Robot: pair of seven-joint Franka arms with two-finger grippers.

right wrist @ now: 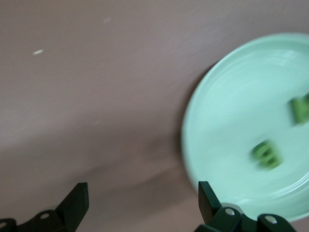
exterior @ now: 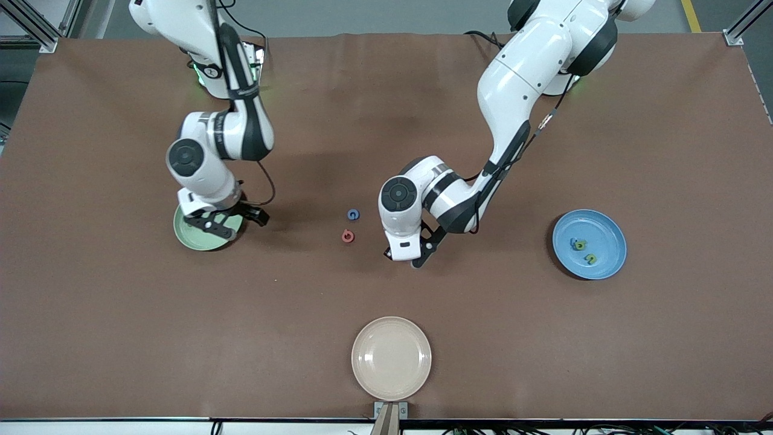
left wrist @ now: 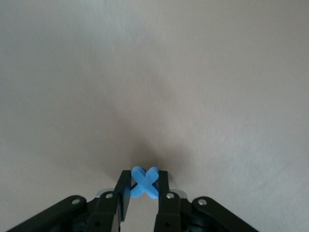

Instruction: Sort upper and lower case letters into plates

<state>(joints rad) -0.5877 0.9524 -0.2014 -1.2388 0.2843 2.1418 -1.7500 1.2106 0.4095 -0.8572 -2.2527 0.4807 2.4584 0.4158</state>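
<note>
My left gripper (left wrist: 144,175) is shut on a blue X-shaped letter (left wrist: 145,183), low over the brown table; in the front view this gripper (exterior: 416,260) is mid-table and hides the letter. A blue letter (exterior: 353,214) and a red letter (exterior: 348,235) lie beside it, toward the right arm's end. My right gripper (right wrist: 142,191) is open with nothing in it, at the rim of the pale green plate (right wrist: 227,111), where two green letters (right wrist: 267,154) lie. In the front view the right gripper (exterior: 228,220) hangs over that plate (exterior: 193,238). The blue plate (exterior: 604,229) holds small letters (exterior: 580,244).
A cream-beige plate (exterior: 391,357) sits near the table's front edge, close to the front camera. Brown cloth covers the whole table (exterior: 121,314). The two arms stand well apart.
</note>
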